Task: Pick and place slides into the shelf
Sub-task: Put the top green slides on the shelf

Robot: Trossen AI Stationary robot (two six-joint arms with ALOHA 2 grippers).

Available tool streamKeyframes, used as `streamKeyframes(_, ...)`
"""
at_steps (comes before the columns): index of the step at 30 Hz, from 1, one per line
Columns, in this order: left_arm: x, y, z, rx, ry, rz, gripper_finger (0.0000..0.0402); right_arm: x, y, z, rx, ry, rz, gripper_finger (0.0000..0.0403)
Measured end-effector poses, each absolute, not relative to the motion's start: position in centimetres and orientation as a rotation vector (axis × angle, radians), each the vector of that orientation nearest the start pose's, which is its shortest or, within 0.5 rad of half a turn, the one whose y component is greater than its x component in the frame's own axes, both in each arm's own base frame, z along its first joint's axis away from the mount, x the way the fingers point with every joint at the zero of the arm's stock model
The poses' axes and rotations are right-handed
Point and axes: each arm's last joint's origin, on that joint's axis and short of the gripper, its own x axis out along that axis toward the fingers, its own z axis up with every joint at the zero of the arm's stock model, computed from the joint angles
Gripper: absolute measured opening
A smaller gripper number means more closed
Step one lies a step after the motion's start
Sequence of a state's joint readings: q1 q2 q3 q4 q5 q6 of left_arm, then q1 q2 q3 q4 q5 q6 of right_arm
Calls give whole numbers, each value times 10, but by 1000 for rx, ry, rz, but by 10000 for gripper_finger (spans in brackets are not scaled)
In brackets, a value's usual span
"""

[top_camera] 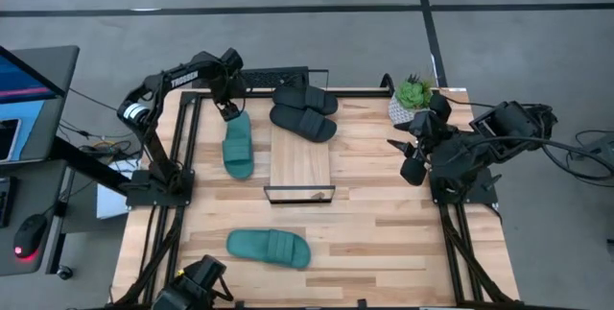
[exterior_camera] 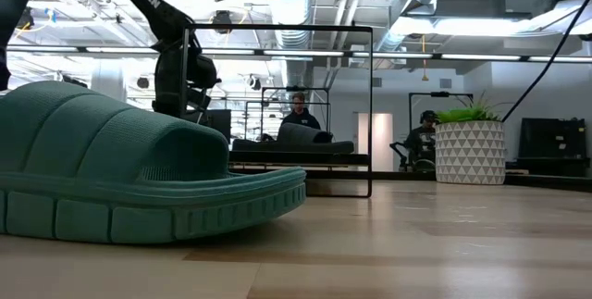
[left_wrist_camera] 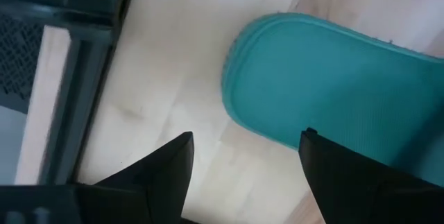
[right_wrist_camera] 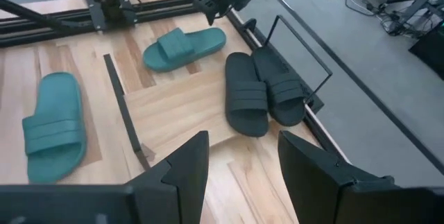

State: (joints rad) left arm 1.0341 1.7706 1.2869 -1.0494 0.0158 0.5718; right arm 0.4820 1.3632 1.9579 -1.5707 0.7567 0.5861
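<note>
One teal slide (top_camera: 238, 147) lies flat on the table left of the shelf (top_camera: 300, 166). My left gripper (top_camera: 230, 110) is open just over that slide's far end (left_wrist_camera: 326, 71), its fingers pointing down. A second teal slide (top_camera: 269, 248) lies near the table's near edge and takes up the left half of the low view (exterior_camera: 129, 179). Two black slides (top_camera: 305, 113) lie side by side at the shelf's far end, overlapping the plank's far edge (right_wrist_camera: 263, 92). My right gripper (top_camera: 411, 156) waits open over the table's right side, its fingers (right_wrist_camera: 194, 161) apart. My left gripper stands open with one fingertip (left_wrist_camera: 312, 141) over the rim of the teal slide's far end (left_wrist_camera: 277, 130) and the other over bare table. I cannot tell whether that fingertip touches the slide. The slide lies flat on the table.
A potted plant (top_camera: 413, 99) in a white patterned pot stands at the table's far right corner. Black frame rails (top_camera: 182, 147) run along the left and right sides. A person (exterior_camera: 298, 114) sits in the room beyond. The plank's near part (right_wrist_camera: 177, 109) carries nothing.
</note>
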Motion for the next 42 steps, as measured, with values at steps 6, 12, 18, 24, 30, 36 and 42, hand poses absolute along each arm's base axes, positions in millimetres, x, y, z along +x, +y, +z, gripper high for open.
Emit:
streamKeyframes(6, 172, 276, 205, -286, 1481, 357, 250, 173, 68, 475, -16, 680, -465, 166)
streamKeyframes(12, 175, 275, 205, -252, 1470, 342, 250, 173, 68, 475, -16, 680, -465, 166)
streamKeyframes(18, 175, 274, 201, -246, 1472, 329, 250, 173, 68, 475, -17, 680, -465, 166)
streamKeyframes(24, 172, 269, 188, -246, 1489, 319, 250, 173, 68, 475, -17, 680, -465, 166)
streamKeyframes(30, 172, 266, 181, -242, 1497, 309, 250, 173, 68, 475, -17, 681, -465, 166)
streamKeyframes(36, 174, 270, 182, -203, 1471, 343, 250, 173, 68, 475, -17, 681, -465, 166)
streamKeyframes(42, 178, 269, 182, -182, 1465, 344, 250, 173, 68, 475, -15, 680, -465, 166)
